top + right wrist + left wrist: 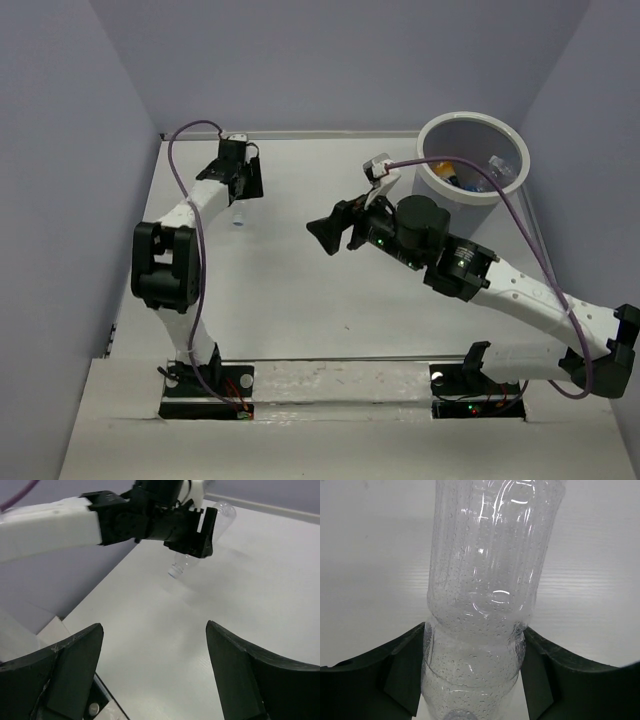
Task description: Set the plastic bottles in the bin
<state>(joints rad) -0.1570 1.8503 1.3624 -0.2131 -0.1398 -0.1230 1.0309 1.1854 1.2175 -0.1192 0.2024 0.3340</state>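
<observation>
My left gripper is shut on a plain clear plastic bottle at the far left of the table. In the left wrist view both fingers press the bottle's narrow waist. The right wrist view shows the bottle tilted cap-down in the left gripper, a little above the table. My right gripper is open and empty over the table's middle, jaws wide apart in its own view. The grey bin stands at the far right and holds an orange bottle, a blue-labelled one and a clear one.
Purple-grey walls close in the white table on the left, back and right. The right arm stretches across the table just in front of the bin. Purple cables loop over both arms.
</observation>
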